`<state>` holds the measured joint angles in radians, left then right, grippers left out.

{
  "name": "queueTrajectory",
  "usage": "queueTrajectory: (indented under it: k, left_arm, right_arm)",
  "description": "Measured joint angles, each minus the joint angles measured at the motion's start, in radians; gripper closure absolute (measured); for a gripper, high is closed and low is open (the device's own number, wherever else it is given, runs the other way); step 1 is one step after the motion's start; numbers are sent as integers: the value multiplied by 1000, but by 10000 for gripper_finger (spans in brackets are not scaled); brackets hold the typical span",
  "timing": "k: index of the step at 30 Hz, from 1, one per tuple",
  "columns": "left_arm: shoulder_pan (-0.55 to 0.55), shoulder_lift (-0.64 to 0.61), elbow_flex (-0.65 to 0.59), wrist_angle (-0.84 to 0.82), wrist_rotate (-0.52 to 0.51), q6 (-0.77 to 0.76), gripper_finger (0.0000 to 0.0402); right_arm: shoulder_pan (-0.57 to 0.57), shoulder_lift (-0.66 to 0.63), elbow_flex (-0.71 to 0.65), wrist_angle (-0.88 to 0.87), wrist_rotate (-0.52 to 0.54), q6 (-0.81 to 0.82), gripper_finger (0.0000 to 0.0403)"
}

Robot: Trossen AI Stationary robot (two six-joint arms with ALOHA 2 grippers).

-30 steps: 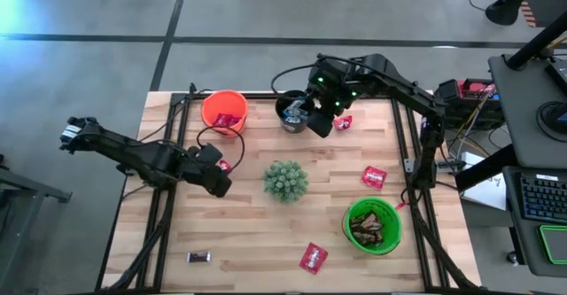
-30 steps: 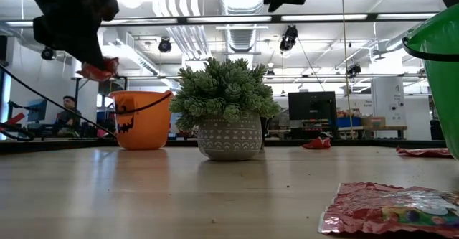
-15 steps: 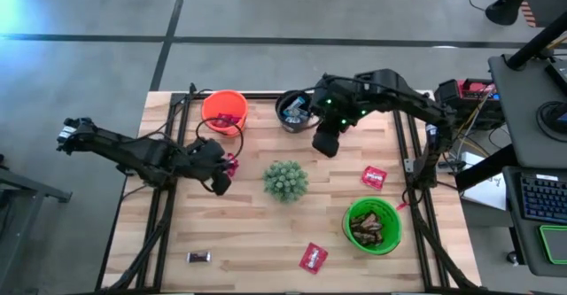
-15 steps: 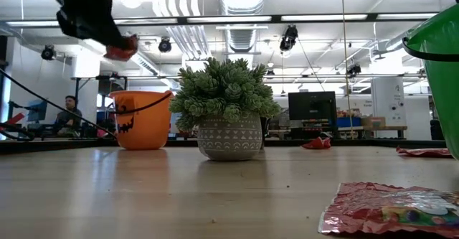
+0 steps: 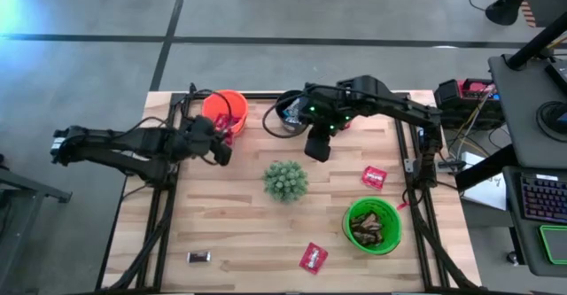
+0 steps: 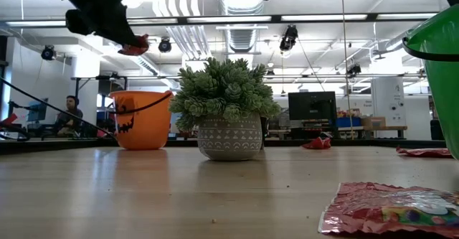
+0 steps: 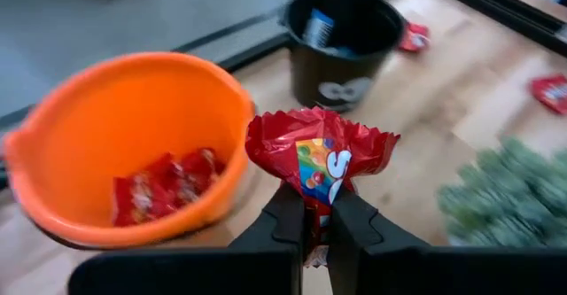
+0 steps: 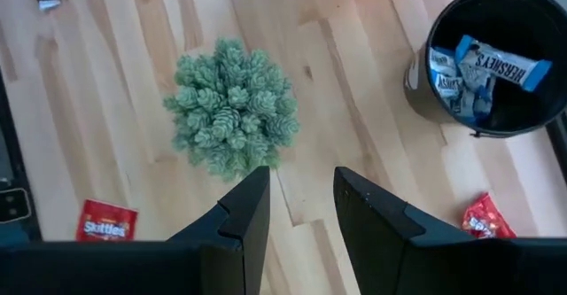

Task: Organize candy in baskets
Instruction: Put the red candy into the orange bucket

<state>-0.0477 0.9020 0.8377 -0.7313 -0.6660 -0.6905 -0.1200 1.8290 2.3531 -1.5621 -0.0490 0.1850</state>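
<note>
My left gripper (image 7: 319, 220) hovers just near of the orange basket (image 7: 124, 144) and is shut on a red candy (image 7: 319, 158). The high view shows it (image 5: 221, 149) beside that basket (image 5: 205, 109), which holds red candy. My right gripper (image 8: 301, 206) hangs open and empty high over the table between the plant (image 8: 232, 107) and the black basket (image 8: 492, 60), which holds blue-and-silver candy. The green basket (image 5: 347, 217) with dark candy stands at the near right. My left gripper pinches the red candy's lower end (image 7: 317, 208) between its two fingers. The fingers slant down toward the right. The wrapper stands up fanned above the fingertips, lifted clear of the table (image 6: 135, 49).
The potted plant (image 5: 285, 180) stands mid-table. Loose red candies lie at the right (image 5: 374, 177), near the front edge (image 5: 313, 257) and beside the black basket (image 5: 344, 122). A dark candy (image 5: 198, 257) lies at the near left. Bare wood lies between them.
My left gripper has risen and swung toward the far edge, up to the orange basket, turning as it went and keeping the red candy pinched. My right gripper has drawn away from over the black basket toward the near edge, still open.
</note>
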Motion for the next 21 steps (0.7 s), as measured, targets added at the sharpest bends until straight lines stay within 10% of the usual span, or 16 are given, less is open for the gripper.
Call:
queueTrajectory:
  k: [11,21]
  left_arm:
    - [202,-27,0,130,32,150,401]
    - [390,-1,0,156,32,229,401]
  right_arm:
    - [-11,5,0,5,249,-90,284]
    - [-104,5,0,4,260,-194,284]
